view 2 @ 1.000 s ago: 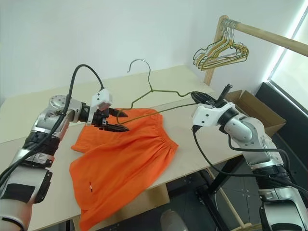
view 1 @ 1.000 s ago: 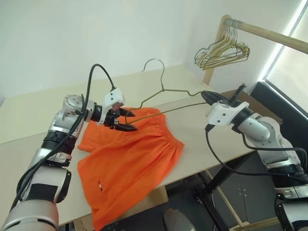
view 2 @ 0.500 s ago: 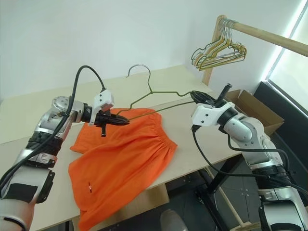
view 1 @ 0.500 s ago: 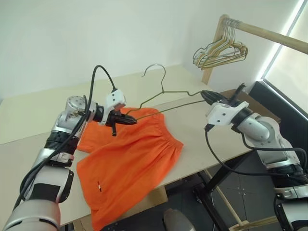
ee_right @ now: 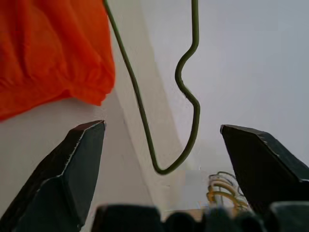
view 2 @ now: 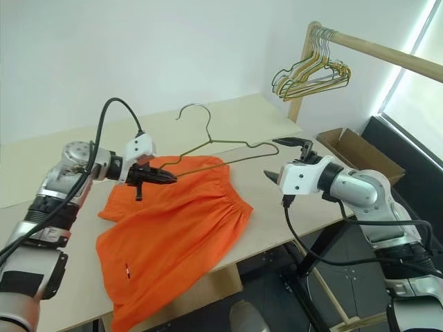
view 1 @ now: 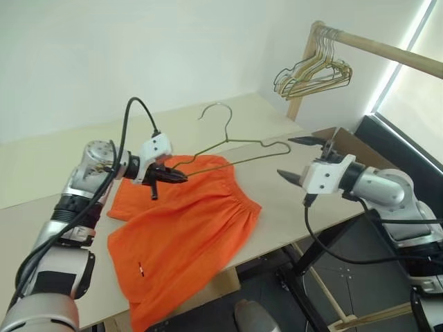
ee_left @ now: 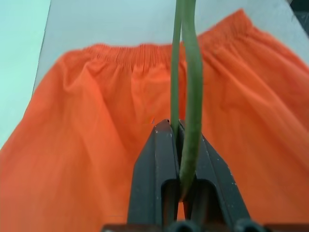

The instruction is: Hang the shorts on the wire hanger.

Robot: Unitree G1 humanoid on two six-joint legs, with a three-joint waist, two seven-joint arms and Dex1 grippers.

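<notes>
Left gripper (view 1: 181,178) is clamped tight on one shoulder of the wire hanger (view 1: 232,149), wire pinched between its fingers (ee_left: 164,159). The hanger sticks out from that grip, held off the table (view 1: 208,121), hook (view 1: 218,111) pointing up and away, its far shoulder ending just short of the right gripper (view 1: 299,159). The right gripper is spread wide with nothing in it; the hanger's bent end sits in front of the gap, touching neither finger (ee_right: 72,164). The shorts (view 1: 183,232) lie flat on the table directly under the left gripper, waistband toward the right gripper, one leg draped over the near table edge. A bunch of spare hangers (view 1: 311,72) hangs on the wooden rail (view 1: 387,52) beyond the right gripper.
</notes>
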